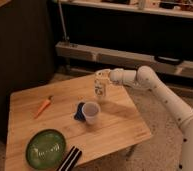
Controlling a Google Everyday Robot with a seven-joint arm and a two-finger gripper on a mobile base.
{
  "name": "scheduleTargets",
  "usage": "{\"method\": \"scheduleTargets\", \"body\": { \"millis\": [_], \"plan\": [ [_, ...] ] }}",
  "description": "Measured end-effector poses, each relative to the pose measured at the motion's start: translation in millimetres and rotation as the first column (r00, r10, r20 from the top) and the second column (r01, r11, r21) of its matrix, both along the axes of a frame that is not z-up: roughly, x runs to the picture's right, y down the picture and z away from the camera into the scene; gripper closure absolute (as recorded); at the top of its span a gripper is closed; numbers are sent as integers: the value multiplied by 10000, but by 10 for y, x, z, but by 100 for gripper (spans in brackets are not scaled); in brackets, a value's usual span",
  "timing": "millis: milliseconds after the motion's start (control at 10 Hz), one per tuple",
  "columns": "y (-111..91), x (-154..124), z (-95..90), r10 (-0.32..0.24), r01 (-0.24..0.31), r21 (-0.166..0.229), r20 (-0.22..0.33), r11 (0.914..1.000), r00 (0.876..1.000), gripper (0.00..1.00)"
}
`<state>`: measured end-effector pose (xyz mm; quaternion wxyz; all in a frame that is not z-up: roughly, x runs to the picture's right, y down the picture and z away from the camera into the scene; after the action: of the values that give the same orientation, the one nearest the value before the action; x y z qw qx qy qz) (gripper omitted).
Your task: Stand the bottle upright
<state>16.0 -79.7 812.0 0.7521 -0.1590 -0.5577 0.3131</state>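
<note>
The small clear bottle (100, 88) with a whitish label and dark marks stands upright near the far middle of the wooden table (45, 130). My gripper (103, 74) is at the bottle's top, reaching in from the right on the white arm (155, 87). The white paper cup (91, 112) stands just in front of the bottle, mouth up, with a dark blue thing (80, 111) beside it.
An orange carrot (43, 105) lies on the table's left part. A green plate (45, 148) sits at the front left, with a dark striped object (71, 159) at the front edge. A dark shelf unit (125, 35) stands behind the table.
</note>
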Motion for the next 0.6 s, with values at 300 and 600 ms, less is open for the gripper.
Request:
{"method": "scheduleTargets", "body": {
  "millis": [300, 600],
  "plan": [
    [-7, -27, 40, 183, -187, 163, 207, 9997, 9996, 85],
    [-29, -7, 57, 421, -427, 401, 174, 9983, 9990, 55]
  ]
}}
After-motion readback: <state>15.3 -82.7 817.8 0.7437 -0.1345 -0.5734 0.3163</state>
